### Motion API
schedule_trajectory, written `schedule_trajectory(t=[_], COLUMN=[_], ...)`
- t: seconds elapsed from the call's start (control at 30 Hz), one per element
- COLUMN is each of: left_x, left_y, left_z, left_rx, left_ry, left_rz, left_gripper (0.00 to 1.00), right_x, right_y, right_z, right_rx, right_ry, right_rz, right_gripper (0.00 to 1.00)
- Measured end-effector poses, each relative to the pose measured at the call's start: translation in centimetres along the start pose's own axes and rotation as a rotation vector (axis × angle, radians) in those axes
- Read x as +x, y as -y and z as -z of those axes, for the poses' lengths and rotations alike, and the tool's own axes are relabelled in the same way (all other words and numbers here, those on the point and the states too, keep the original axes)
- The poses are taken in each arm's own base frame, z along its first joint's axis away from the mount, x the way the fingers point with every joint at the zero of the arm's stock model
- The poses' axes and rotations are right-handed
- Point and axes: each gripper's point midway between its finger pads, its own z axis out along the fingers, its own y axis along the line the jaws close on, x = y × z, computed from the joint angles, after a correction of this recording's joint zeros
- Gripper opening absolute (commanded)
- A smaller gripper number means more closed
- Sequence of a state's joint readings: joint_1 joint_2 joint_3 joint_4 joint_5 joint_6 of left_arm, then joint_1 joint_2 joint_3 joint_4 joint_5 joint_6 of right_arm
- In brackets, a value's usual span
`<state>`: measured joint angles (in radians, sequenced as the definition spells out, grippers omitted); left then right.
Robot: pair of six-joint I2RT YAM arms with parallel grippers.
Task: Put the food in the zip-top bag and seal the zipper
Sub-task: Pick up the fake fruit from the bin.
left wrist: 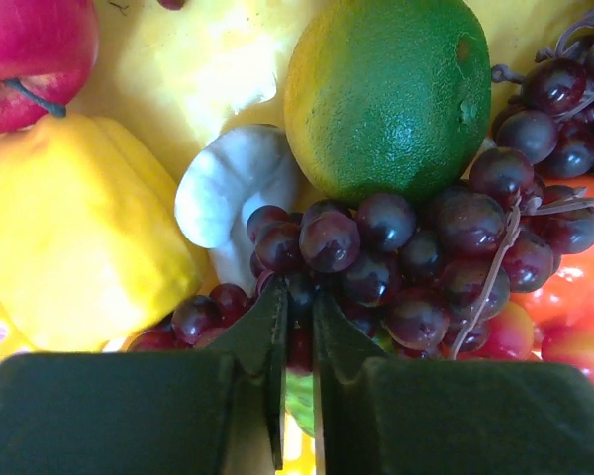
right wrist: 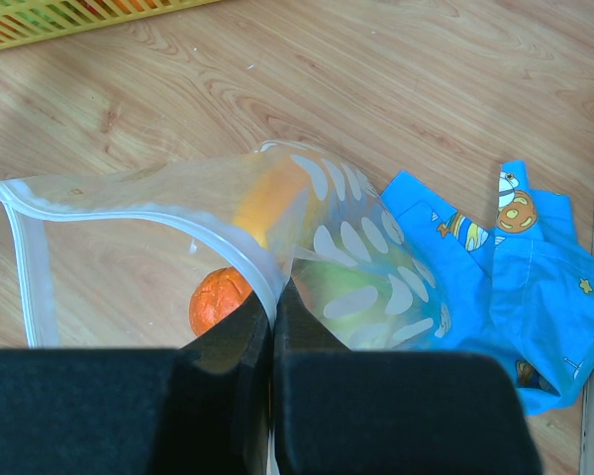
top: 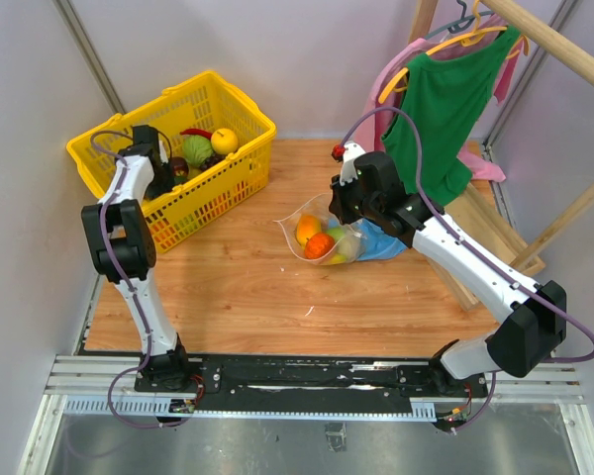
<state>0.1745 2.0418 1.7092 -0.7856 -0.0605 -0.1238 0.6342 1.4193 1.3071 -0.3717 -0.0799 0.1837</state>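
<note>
Right pincer (right wrist: 273, 297), pressed together, pinches the bag (right wrist: 356, 247) at its zipper (right wrist: 25, 267). Left pincer (left wrist: 295, 297), nearly closed, sits among grapes (left wrist: 406, 257); grip cannot be told.

A robotics lab test cell: two white-and-black robot arms (top: 129, 237) are bolted to a slotted metal rail (top: 307, 376) at 6 o'clock of a wooden tabletop (top: 238, 287), boxed in by plain pale panel walls (top: 307, 59). Staged props include a yellow plastic mesh basket (top: 228, 188) of toy fruit and vegetables (top: 198, 150) at 10 o'clock and a green shirt (top: 441, 109) on a wooden rack (top: 554, 40) at 2 o'clock.
</note>
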Motion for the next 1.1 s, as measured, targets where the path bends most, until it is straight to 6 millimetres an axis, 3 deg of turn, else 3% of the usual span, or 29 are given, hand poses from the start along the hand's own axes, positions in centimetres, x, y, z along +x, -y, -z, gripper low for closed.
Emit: schedule_trajectory(t=[0.2, 0.37, 0.57, 0.8, 1.1], left_x=[-0.4, -1.0, -3.8, -8.0, -9.1], left_y=[-0.1, -0.1, 0.0, 0.0, 1.2], left_z=[0.4, 2.4, 7.1, 14.4, 20.5], left_rx=[-0.001, -0.001, 0.009, 0.031, 0.129], left_ry=[0.011, 0.030, 0.139, 0.335, 0.461], left_rz=[-0.001, 0.007, 0.024, 0.039, 0.028], left_gripper=[0.00, 0.00, 0.00, 0.00, 0.00], right_x=[0.0, 0.0, 0.0, 0.0, 0.0], right_y=[0.0, 0.0, 0.0, 0.0, 0.0], right_z=[0.0, 0.0, 0.0, 0.0, 0.0], right_rx=[0.000, 0.000, 0.000, -0.001, -0.001], right_ry=[0.000, 0.000, 0.000, 0.000, -0.001], right_rz=[0.000, 0.000, 0.000, 0.000, -0.001], right_gripper=[0.00, 0.01, 0.01, 0.01, 0.01])
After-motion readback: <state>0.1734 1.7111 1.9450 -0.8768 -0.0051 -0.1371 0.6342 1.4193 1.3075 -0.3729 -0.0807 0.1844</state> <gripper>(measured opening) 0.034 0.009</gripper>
